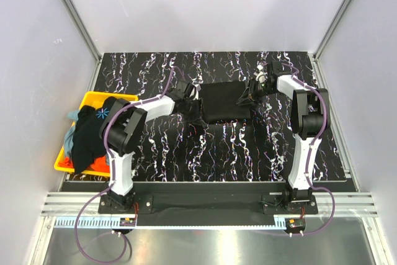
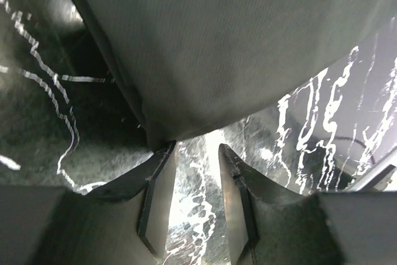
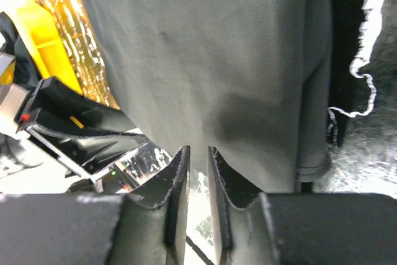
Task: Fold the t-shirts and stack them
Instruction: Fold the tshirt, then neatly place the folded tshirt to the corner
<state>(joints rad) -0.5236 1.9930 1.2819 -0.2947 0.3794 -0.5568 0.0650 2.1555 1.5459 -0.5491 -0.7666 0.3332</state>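
From above, one black t-shirt lies folded on the far half of the marbled worktop. The left end effector is at its left edge and the right end effector at its right edge. The other shirts are heaped in the yellow bin, which sits off the worktop's left side. To me this looks like the end of a fold on the first shirt, with both arms at opposite sides. The near half of the worktop is bare, so there is room to pull the cloth toward the arm bases. The far edge is just behind the shirt, and the left arm has the bin near its elbow.

The left wrist camera shows the dark cloth filling the upper frame. The fingers stand moderately apart with only worktop showing between them. One tip touches the hem, and nothing is gripped. The next move, I'd judge, is to ease forward until the hem sits between the pads, then close.

In the right wrist view the jaws are narrow, nearly together, right at the shirt's lower edge. I cannot tell whether cloth is actually pinched. A doubled seam runs down the right side, so there is some risk of catching only one layer.
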